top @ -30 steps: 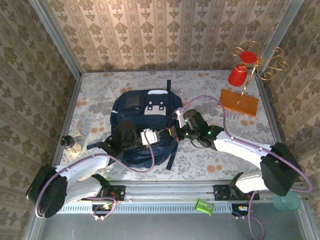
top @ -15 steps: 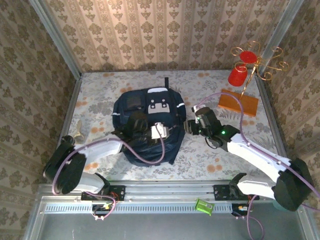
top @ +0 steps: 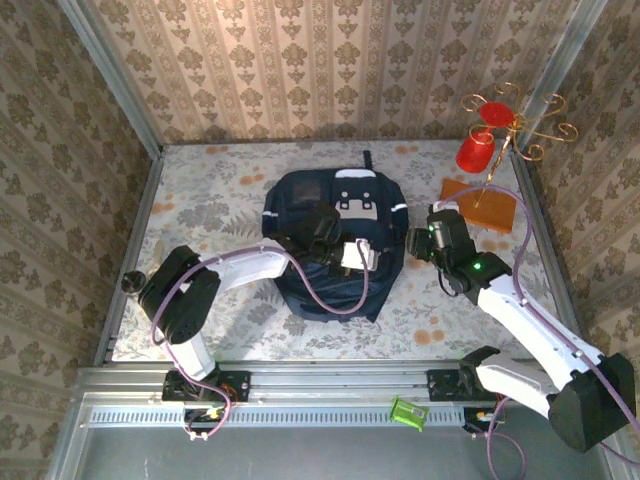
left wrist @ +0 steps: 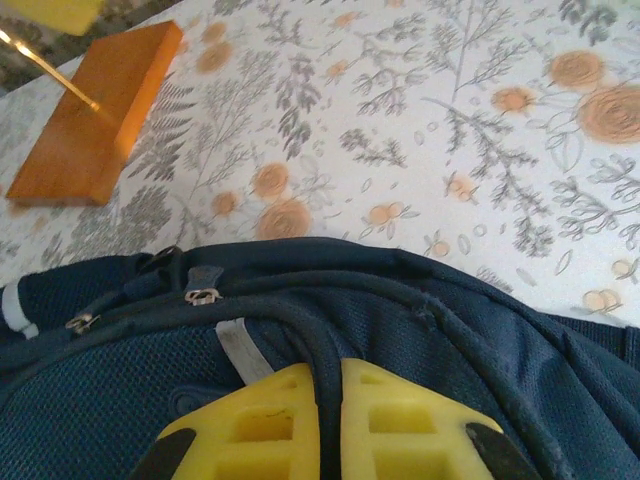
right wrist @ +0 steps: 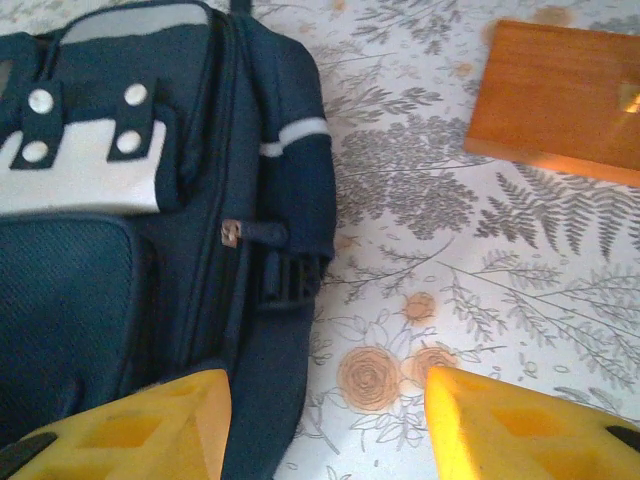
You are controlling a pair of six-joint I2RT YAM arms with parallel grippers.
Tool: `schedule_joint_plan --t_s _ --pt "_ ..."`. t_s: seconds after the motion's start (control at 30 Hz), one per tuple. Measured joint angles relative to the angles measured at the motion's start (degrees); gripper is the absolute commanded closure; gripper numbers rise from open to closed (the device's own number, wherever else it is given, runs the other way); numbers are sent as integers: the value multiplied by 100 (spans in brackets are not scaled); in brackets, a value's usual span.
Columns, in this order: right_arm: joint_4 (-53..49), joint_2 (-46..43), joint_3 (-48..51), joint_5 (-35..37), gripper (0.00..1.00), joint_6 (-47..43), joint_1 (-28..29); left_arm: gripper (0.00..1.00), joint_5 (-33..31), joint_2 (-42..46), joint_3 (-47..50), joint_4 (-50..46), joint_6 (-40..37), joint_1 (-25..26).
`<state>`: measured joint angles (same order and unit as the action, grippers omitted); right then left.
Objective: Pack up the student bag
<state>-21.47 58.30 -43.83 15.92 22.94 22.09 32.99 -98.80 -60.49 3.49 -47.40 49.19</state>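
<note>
student bag (top: 296,214): lies flat mid-table, closer to the far edge, its white studded patch facing up.
left claw (left wrist: 330,376): on the bag's near half, yellow fingers pressed together on a dark strap (left wrist: 296,332) of the bag.
right claw (right wrist: 322,386): fingers apart, nothing between them; at the bag's side facing the right edge, one finger over the fabric, the other over the floral table (top: 200,205).
wooden block (right wrist: 566,96): toward the far right corner, apart from the bag.
red cup (top: 475,153): hangs on a gold stand above the block.
</note>
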Motion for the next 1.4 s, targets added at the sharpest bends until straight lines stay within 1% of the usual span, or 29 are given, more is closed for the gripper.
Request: schedule_joint_plan --t_s 0.03,0.07,0.17,0.2,0.27,0.3,0.4,0.5,0.63,0.77,0.83,0.9,0.97,1.07,1.17,1.27,1.4 --pt "-2 -35 15 0 43 0 -42 62 -17 11 28 39 24 31" --pt "-4 -46 20 -2 42 -4 -72 51 -28 33 59 50 114 52" --pt "-4 -7 20 0 34 -20 -94 29 -192 186 238 195 457 76" --pt "-11 24 17 2 27 -35 -94 25 -247 267 321 264 610 76" --pt "-79 96 7 63 7 -57 -94 18 -350 562 542 413 992 63" --pt "-122 120 0 122 0 -114 -94 17 -393 717 643 476 1156 59" --pt "-216 131 -15 404 0 -210 -94 15 -588 1412 1021 802 1720 2" --pt "-236 114 -22 804 0 -317 -94 14 -1093 2197 1423 1213 2417 -243" --pt "-109 -7 17 1303 0 -476 -94 11 -2350 3025 1843 1449 3206 -789" --pt "308 -162 278 1779 0 -664 -94 0 -3646 3552 2354 1563 3598 -1325" --pt "549 -223 468 1987 0 -785 -94 0 -4229 3718 2680 1587 3766 -1650" --pt "796 -280 669 2159 0 -894 -109 0 -4614 3814 2953 1587 3912 -2061" --pt "1137 -326 907 2312 0 -990 -177 0 -4937 3904 3237 1602 4061 -2618" --pt "1596 -341 1239 2446 0 -1084 -420 0 -5206 3967 3587 1773 4188 -3377" --pt "2057 -306 1567 2485 0 -1082 -785 0 -5261 3919 3842 2070 4249 -3926" --pt "2522 -116 1856 2461 0 -1080 -1141 0 -5209 3639 3910 2339 4247 -4247" --pt "3152 348 2122 2317 0 -1086 -1397 0 -5018 3003 3910 2844 4159 -4334"
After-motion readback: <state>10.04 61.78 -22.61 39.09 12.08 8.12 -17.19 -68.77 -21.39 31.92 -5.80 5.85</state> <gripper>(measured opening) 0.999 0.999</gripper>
